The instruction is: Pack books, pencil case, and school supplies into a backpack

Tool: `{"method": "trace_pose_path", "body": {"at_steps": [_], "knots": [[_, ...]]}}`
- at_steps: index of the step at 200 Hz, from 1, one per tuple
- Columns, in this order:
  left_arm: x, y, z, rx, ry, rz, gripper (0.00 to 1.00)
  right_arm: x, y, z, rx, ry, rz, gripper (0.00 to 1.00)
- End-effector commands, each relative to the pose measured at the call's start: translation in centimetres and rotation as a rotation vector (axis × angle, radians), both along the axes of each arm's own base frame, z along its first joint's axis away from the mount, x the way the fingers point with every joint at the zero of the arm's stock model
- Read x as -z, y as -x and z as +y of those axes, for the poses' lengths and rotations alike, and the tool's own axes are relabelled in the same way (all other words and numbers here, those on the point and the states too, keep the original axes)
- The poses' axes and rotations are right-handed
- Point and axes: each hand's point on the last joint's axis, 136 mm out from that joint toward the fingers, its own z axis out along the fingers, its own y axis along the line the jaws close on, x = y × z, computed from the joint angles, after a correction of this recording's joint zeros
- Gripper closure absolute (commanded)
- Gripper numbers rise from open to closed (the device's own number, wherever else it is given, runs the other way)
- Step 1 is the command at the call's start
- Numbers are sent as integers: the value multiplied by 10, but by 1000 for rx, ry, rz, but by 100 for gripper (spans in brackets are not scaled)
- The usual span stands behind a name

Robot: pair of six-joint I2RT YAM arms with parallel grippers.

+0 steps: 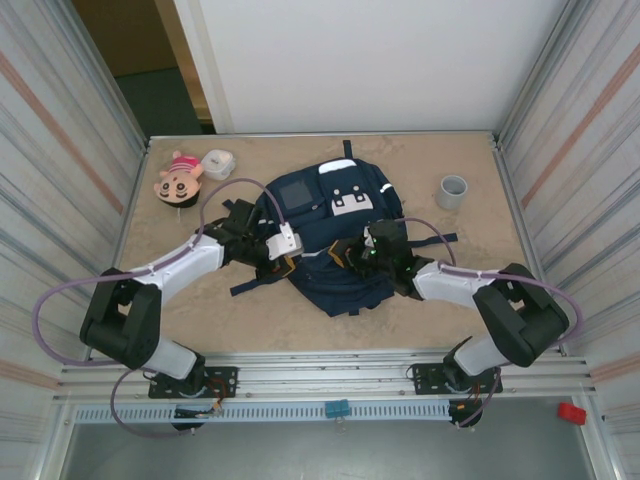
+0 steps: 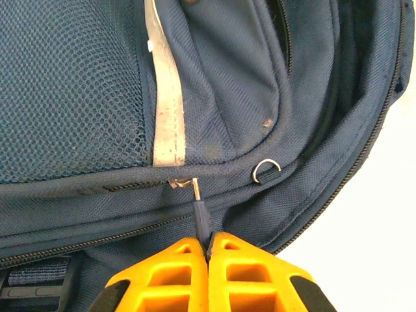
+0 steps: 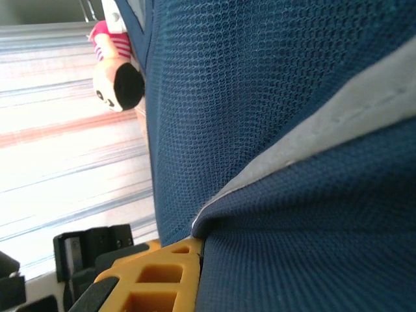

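Note:
The navy blue backpack (image 1: 335, 215) lies flat in the middle of the table, with its grey patch and white patch facing up. My left gripper (image 1: 288, 260) is at its left side and is shut on the dark zipper pull (image 2: 201, 218); its orange fingertips (image 2: 185, 250) are pressed together around the pull. My right gripper (image 1: 348, 256) is at the lower middle of the backpack (image 3: 292, 162), shut on a fold of its mesh fabric beside a pale stripe (image 3: 312, 136). One orange finger (image 3: 169, 273) shows; the fabric covers the other. The books, pencil case and school supplies are out of view.
A pink doll head (image 1: 178, 180) and a small white object (image 1: 218, 162) lie at the back left. A grey cup (image 1: 452, 191) stands at the back right. Striped cloth curtains close in both sides of the table.

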Motion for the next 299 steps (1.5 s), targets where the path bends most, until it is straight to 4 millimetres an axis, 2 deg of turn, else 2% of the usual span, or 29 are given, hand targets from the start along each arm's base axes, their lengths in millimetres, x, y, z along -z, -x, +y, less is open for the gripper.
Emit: {"method": "trace_pose_path", "body": {"at_steps": [1, 35, 69, 83, 90, 118, 138, 196, 209, 237, 263, 280, 299], "knots": [[-33, 41, -26, 132, 151, 62, 99, -35, -17, 24, -15, -78, -95, 95], [-43, 53, -35, 151, 176, 66, 99, -40, -23, 28, -17, -86, -107, 96], [-23, 39, -23, 58, 84, 25, 98, -49, -23, 22, -13, -90, -122, 97], [-14, 30, -17, 1, 46, 15, 95, -50, -20, 18, -13, -83, -123, 97], [-10, 25, -15, -23, 30, 10, 90, -51, -18, 18, -20, -77, -122, 97], [0, 11, -13, -80, -13, -1, 58, -58, -15, 22, -38, -86, -133, 97], [-1, 4, -16, -97, 0, -10, 48, -62, -15, 24, -40, -92, -140, 97], [-5, -7, -7, -180, 8, -29, 49, -66, -14, 20, -37, -79, -146, 98], [-7, -12, 1, -231, 14, -29, 47, -67, -14, 18, -36, -76, -148, 98], [-2, -22, 21, -310, -37, -94, 34, -72, -13, 13, -26, -74, -153, 97], [4, -24, 25, -279, -77, -122, 29, -80, -13, 12, -22, -80, -169, 97], [1, -30, 20, -279, -63, -132, 30, -84, -13, 11, -24, -82, -176, 97], [-1, -36, 13, -269, -39, -140, 38, -88, -13, 11, -26, -82, -185, 97]]}}
